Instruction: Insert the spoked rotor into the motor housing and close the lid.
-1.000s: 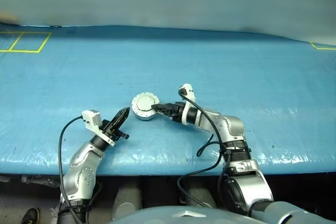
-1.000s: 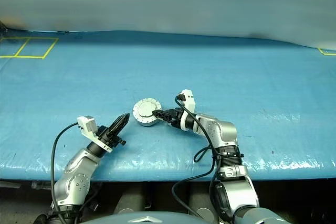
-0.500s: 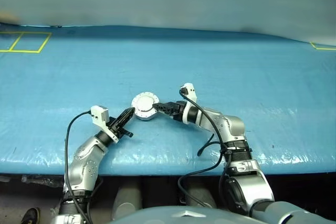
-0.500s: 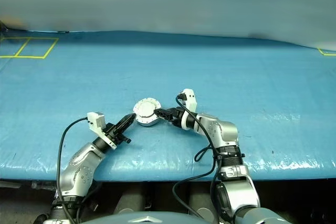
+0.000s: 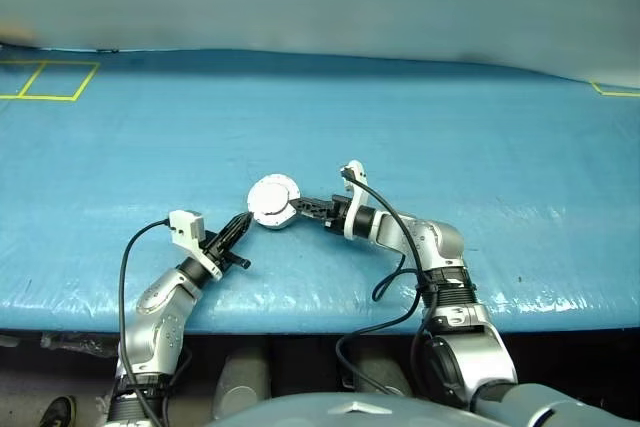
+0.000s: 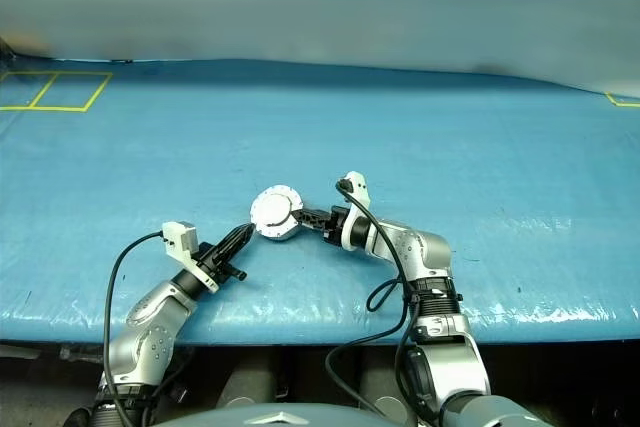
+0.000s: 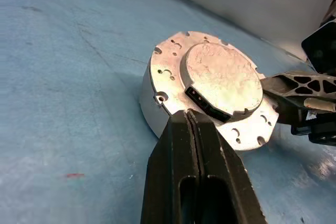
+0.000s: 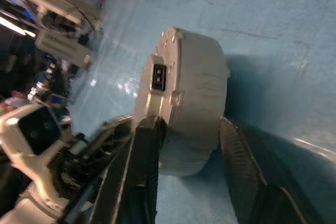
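Silver metal catches the light where the motor housing point(image 5: 272, 203) sits on the blue tabletop point(image 5: 480, 137) with its lid point(image 7: 223, 75) already down, plain grey outer face up; whatever is inside, the spoked rotor included, is hidden by the lid.

Taking the housing as the landmark: the right gripper point(image 8: 186, 145) reaches in from its right, jaws part open and straddling the casing wall, one finger on the lid face and the other down by the base. Whether they actually pinch it I cannot tell. The left gripper point(image 7: 188, 116) comes from the near-left, fingers pressed fully together with nothing between them, tip touching or just short of the lid's rim beside the small black connector point(image 7: 202, 99).

Judging the step as seating the lid: press with the closed left tip straight down near the rim while the right gripper steadies the casing, so it doesn't skid or tip on the slick cover.
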You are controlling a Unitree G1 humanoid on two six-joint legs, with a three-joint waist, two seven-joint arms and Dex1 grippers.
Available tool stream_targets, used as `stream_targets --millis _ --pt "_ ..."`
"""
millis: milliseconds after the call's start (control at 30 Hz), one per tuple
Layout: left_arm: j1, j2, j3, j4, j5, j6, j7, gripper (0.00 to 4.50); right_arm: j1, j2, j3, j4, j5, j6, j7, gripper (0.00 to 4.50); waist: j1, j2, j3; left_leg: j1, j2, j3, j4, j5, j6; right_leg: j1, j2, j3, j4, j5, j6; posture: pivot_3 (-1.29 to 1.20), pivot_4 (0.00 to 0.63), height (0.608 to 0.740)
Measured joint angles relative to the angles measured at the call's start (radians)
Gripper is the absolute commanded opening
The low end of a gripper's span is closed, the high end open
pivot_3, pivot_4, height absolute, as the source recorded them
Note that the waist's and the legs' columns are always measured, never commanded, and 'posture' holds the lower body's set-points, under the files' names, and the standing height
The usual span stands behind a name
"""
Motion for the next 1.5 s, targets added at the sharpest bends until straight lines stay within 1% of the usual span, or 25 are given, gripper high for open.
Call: stream_targets --millis 200,467,833,967,1200,1367,1500 --pt "-0.001 0.000 -0.003 0.000 0.002 -0.003 0.000 0.00 0.001 0.003 -0.008 0.000 0.013 0.014 -0.013 1.18 -0.002 0.000 0.000 0.001 0.000 0.000 0.000 0.000 0.000 0.000 0.000 0.000 0.000 0.000 0.000 0.00 0.150 0.740" --pt "0.003 0.000 -0.003 0.000 0.013 -0.012 -0.002 0.00 0.002 -0.011 0.031 -0.015 0.003 0.000 -0.009 1.18 -0.005 0.000 0.000 0.001 0.000 0.000 0.000 0.000 0.000 0.000 0.000 0.000 0.000 0.000 0.000 0.00 0.150 0.740" --pt "0.009 -0.002 0.001 0.000 0.021 -0.017 0.001 0.00 0.007 0.006 0.040 -0.015 0.000 -0.011 -0.019 1.18 -0.010 0.000 0.000 0.006 0.000 -0.001 -0.001 0.000 0.000 0.000 -0.001 0.000 0.000 0.000 0.000 0.00 0.150 0.740" --pt "0.014 -0.016 0.005 0.000 0.019 -0.023 0.006 0.00 0.037 0.041 0.006 -0.022 0.020 -0.008 -0.052 1.18 -0.012 0.000 0.000 0.007 0.001 -0.001 -0.002 0.000 0.000 0.000 -0.001 0.000 0.000 -0.001 -0.001 0.00 0.150 0.740" --pt "0.035 -0.102 0.025 -0.011 -0.024 -0.039 0.049 0.00 0.128 0.151 -0.132 -0.036 0.123 0.011 -0.155 1.18 -0.013 0.000 -0.001 0.007 0.001 -0.001 -0.002 0.000 0.000 0.000 -0.001 0.000 0.000 -0.001 -0.001 0.00 0.150 0.740" --pt "0.036 -0.140 0.041 -0.011 -0.068 -0.031 0.063 0.00 0.138 0.159 -0.168 -0.046 0.174 0.027 -0.198 1.18 -0.009 0.000 -0.001 0.005 0.000 -0.002 -0.002 0.000 0.000 -0.001 -0.002 0.000 0.000 -0.001 -0.001 0.00 0.150 0.740" --pt "0.034 -0.145 0.066 -0.011 -0.124 0.000 0.071 0.00 0.137 0.161 -0.186 -0.045 0.221 0.030 -0.232 1.18 -0.009 0.000 -0.001 -0.002 0.000 -0.003 -0.001 0.000 0.000 -0.002 0.000 0.000 0.000 -0.001 -0.001 0.00 0.150 0.740"
